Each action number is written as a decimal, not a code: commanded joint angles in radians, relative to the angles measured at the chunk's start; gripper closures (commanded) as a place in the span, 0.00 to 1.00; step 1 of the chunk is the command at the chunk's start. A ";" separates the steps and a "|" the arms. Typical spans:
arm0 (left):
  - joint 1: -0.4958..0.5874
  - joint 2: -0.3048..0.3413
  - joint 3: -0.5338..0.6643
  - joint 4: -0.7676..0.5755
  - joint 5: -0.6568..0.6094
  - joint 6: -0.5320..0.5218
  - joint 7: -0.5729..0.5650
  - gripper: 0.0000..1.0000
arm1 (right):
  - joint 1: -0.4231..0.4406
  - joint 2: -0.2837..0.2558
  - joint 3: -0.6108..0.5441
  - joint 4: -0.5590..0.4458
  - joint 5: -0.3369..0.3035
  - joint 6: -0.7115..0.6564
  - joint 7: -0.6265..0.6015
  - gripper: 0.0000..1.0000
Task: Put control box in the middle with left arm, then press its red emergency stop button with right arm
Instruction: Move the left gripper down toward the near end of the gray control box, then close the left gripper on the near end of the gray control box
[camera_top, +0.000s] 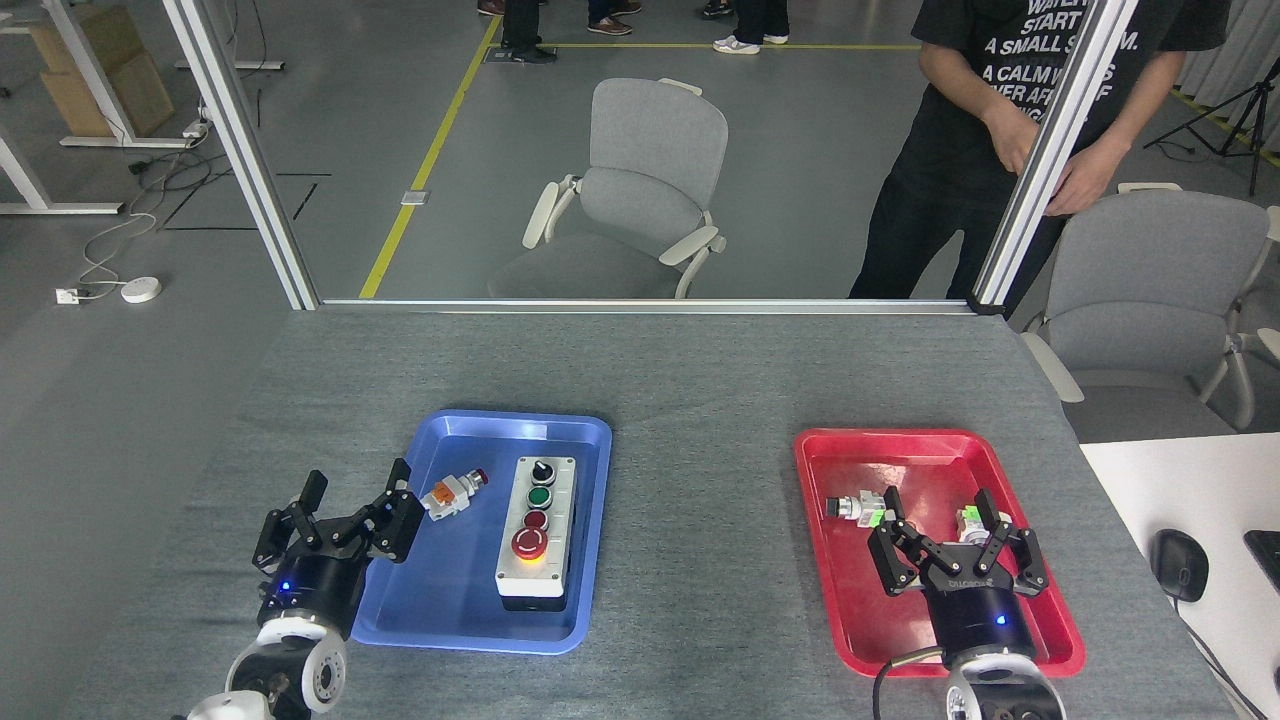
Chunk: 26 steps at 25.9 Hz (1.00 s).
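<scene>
— Blue tray (590, 520): what's in it?

— Control box (537, 533), lying flat, emergency stop button (529, 543) at its near end, plus a loose switch (452, 491). Box not yet in the table (700, 380) middle.

— Your pincers?

— My left gripper (352, 517) hovers at the tray's left rim, jaws spread, empty, probably lining up to grab. My right gripper (955, 545) hangs over the red tray (830, 560), also spread, empty. Two small switches (858, 508) lie there.

Light: bright, even, cast from overhead | Glare: seen on blue tray (470, 425) far rim | Shadows: soft, short | Focus: sharp throughout | Distortion: none noted at edges
</scene>
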 joint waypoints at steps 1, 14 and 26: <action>0.002 0.000 0.000 -0.007 0.000 0.002 0.008 0.01 | 0.008 0.000 0.003 -0.007 0.000 -0.005 -0.001 0.02; 0.278 -0.024 -0.021 -0.313 -0.017 -0.041 0.124 0.01 | 0.010 -0.009 0.032 -0.012 -0.006 0.017 -0.001 0.02; 0.295 -0.259 -0.190 -0.184 -0.473 0.116 0.081 0.02 | 0.010 -0.001 0.029 -0.013 -0.006 0.018 0.001 0.02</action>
